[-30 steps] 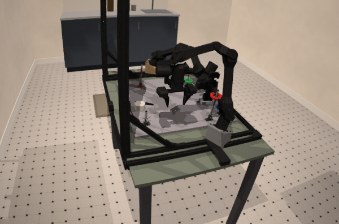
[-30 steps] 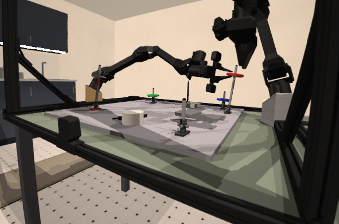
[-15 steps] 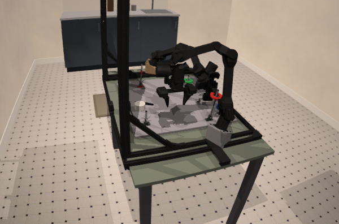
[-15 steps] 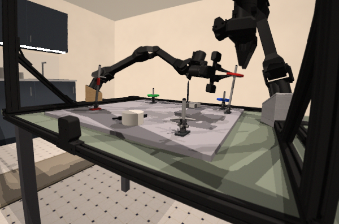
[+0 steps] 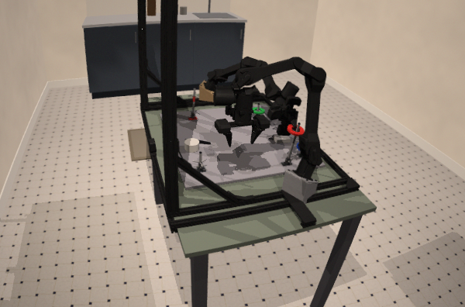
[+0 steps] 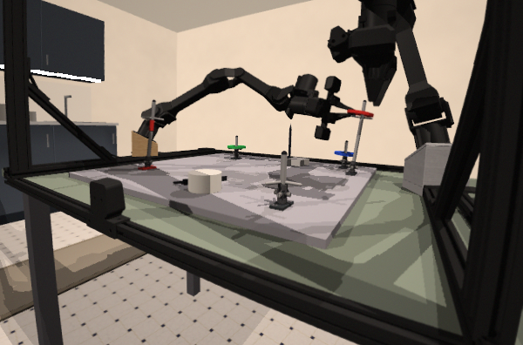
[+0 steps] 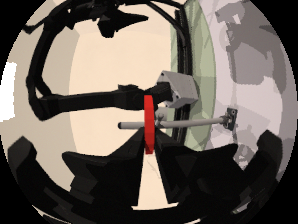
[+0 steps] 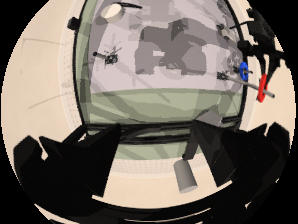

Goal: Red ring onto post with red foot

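The red ring (image 5: 294, 132) sits high on a tall grey post (image 6: 356, 140) near the mat's right edge, with the post through its hole. My left gripper (image 6: 355, 113) reaches in level and is shut on the ring's rim. The ring shows edge-on between the fingers in the left wrist view (image 7: 149, 123). The post with the red foot (image 5: 192, 107) stands at the mat's far left corner and also shows in the exterior view (image 6: 150, 140). My right gripper (image 5: 241, 139) is open and empty, hanging high above the mat's right edge.
A green ring on a short post (image 6: 236, 145) and a blue ring on a short post (image 6: 345, 152) stand at the back. A white cylinder (image 6: 205, 180) and a bare short post (image 6: 282, 184) stand in front. The black frame surrounds the table.
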### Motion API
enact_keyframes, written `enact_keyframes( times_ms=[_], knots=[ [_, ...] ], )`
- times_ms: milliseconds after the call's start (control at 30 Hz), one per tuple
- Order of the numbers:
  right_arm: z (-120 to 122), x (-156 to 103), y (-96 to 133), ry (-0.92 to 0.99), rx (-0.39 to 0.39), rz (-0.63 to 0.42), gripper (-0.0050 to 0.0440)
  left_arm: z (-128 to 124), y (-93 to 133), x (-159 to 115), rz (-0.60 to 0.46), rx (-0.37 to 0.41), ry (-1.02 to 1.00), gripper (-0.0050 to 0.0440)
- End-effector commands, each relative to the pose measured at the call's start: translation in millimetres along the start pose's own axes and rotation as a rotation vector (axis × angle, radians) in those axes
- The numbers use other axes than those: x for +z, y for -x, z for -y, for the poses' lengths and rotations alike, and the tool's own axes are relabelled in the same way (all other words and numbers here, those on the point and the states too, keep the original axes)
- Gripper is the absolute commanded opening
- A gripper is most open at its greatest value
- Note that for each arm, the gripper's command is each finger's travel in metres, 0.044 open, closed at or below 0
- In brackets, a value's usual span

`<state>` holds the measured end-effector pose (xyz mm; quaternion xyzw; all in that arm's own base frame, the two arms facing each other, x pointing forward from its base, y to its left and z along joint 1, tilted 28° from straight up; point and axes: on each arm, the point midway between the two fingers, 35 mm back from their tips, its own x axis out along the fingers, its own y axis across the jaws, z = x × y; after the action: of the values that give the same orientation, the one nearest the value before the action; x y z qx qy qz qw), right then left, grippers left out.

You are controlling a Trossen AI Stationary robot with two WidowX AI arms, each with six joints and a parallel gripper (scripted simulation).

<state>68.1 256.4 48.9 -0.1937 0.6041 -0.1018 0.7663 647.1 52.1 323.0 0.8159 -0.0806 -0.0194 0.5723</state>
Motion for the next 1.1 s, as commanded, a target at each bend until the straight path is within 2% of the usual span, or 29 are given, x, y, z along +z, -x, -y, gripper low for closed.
enact_keyframes(
  times_ms=[0, 100, 467, 1067],
  knots=[
    [-1, 1, 0, -0.006, 0.001, 0.005, 0.04, -51, 7, -2, -0.009, 0.04, -0.017, 0.0],
    [-1, 1, 0, -0.006, 0.001, 0.005, 0.04, -63, 9, -2, -0.009, 0.04, -0.017, 0.0],
    [-1, 1, 0, -0.006, 0.001, 0.005, 0.04, -64, 10, 1, -0.01, 0.041, -0.018, 0.0],
    [-1, 1, 0, -0.006, 0.001, 0.005, 0.04, -82, 32, 49, -0.037, 0.059, -0.028, 0.0]
  ],
)
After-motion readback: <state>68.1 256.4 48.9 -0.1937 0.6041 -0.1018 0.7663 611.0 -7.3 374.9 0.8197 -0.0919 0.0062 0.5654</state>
